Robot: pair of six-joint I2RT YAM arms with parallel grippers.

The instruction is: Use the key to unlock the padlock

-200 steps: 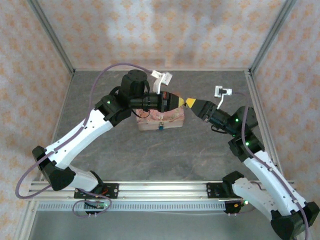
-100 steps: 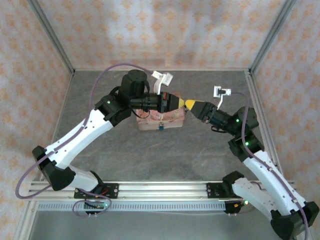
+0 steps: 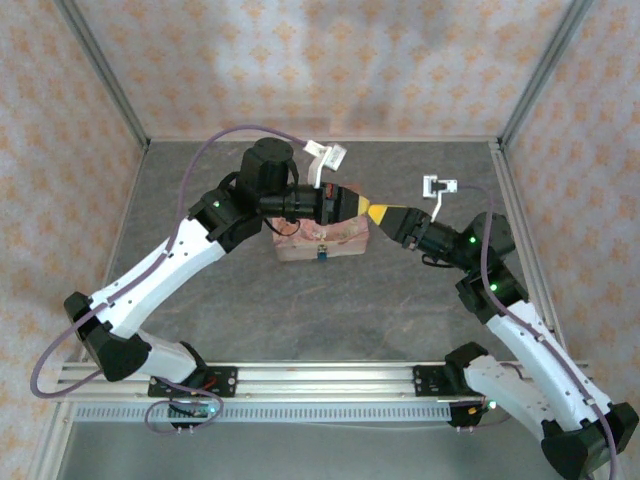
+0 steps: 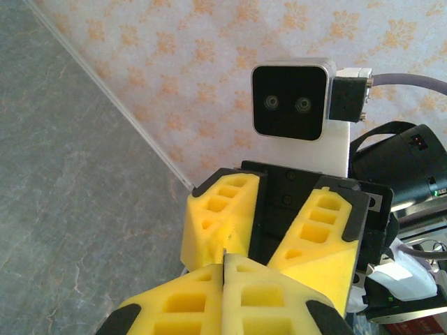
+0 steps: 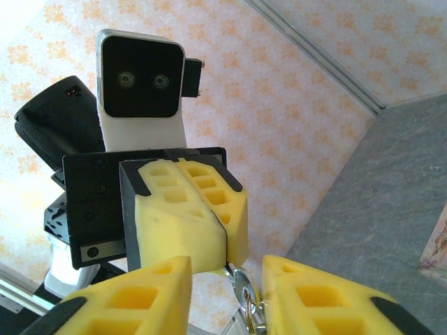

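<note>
Top external view, centre: your left pincer (image 3: 358, 204) hangs over the pink box (image 3: 345, 238) on the desk (image 3: 300, 310) and hides most of its lid, so you can't tell what it holds. The padlock (image 3: 322, 253) is a bluish fleck at its lower edge. Right wrist view shows that pincer pressed together on the key (image 5: 242, 285), which is partly cut off below. Your right pincer (image 3: 378, 210) stands apart, one finger on either side of the key.

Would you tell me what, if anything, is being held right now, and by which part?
The left gripper has its jaws shut on the key, pinching one end at their tips; which end cannot be told. The right gripper is open.
</note>
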